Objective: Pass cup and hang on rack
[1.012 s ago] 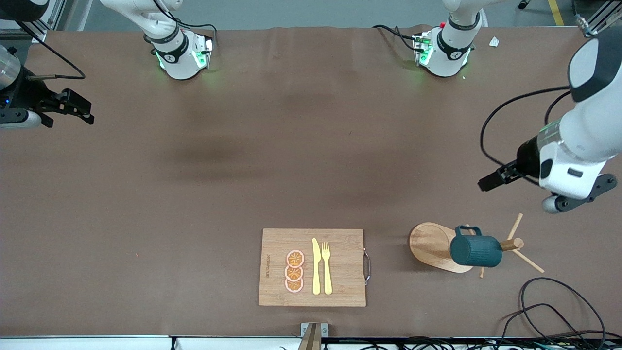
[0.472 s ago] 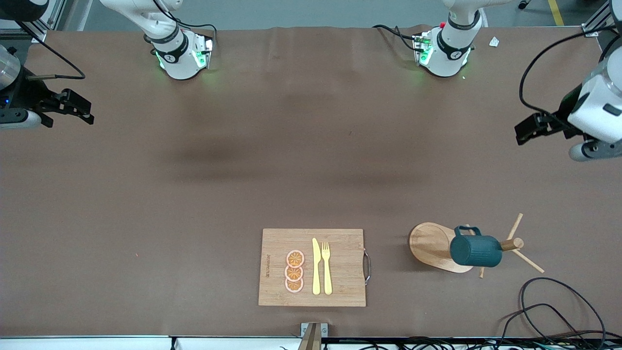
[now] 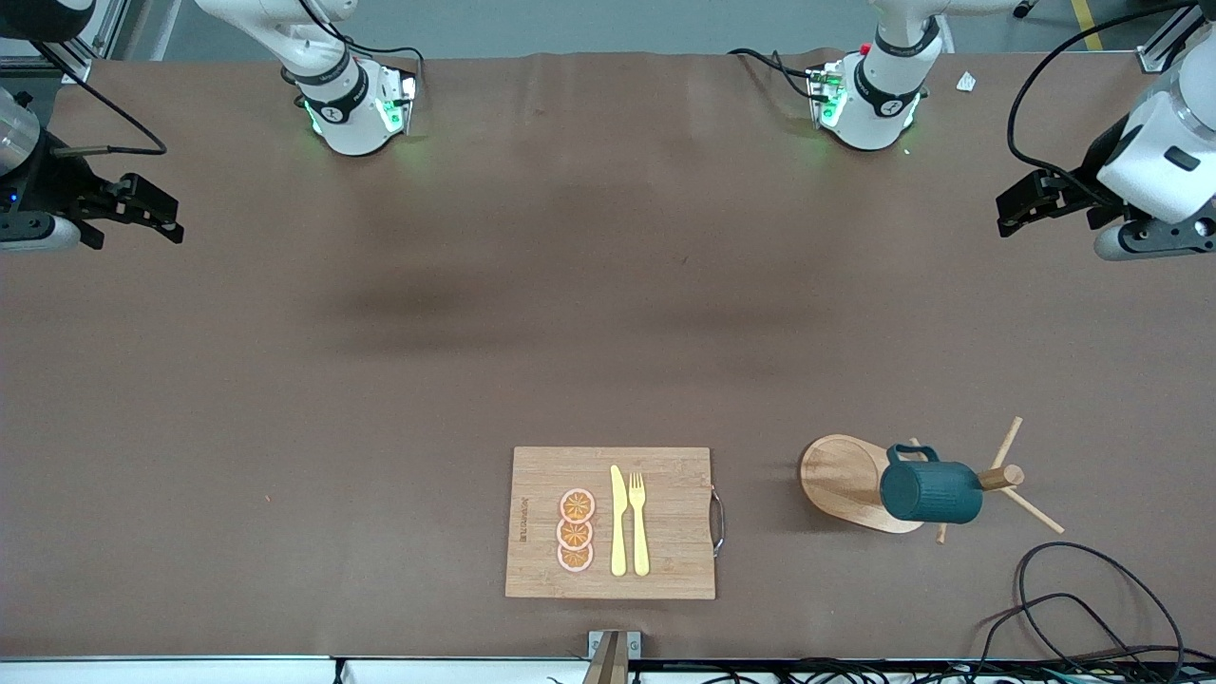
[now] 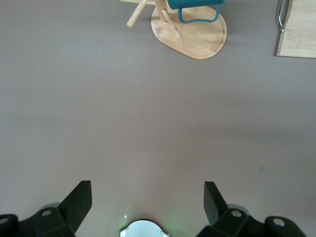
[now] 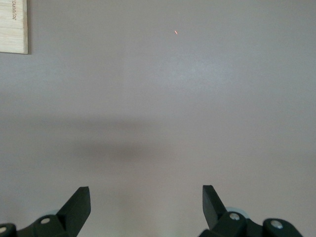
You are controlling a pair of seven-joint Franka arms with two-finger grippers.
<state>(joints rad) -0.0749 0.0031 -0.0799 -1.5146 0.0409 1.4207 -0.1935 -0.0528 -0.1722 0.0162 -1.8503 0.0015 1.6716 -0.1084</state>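
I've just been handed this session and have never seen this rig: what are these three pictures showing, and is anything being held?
The wide picture looks down from a high camera facing two robot arms, whose white bases stand along its top edge. The other two pictures come from cameras on the arms' wrists, looking past each arm's own two black fingers.

The left gripper hangs open over bare table at its own end, holding nothing. The right gripper waits open at the other end, also empty.

On the table, the dark teal cup hangs on the wooden rack. Beside the rack, toward the right arm's end, lies a bamboo cutting board carrying three orange slices, a yellow knife and a yellow fork.
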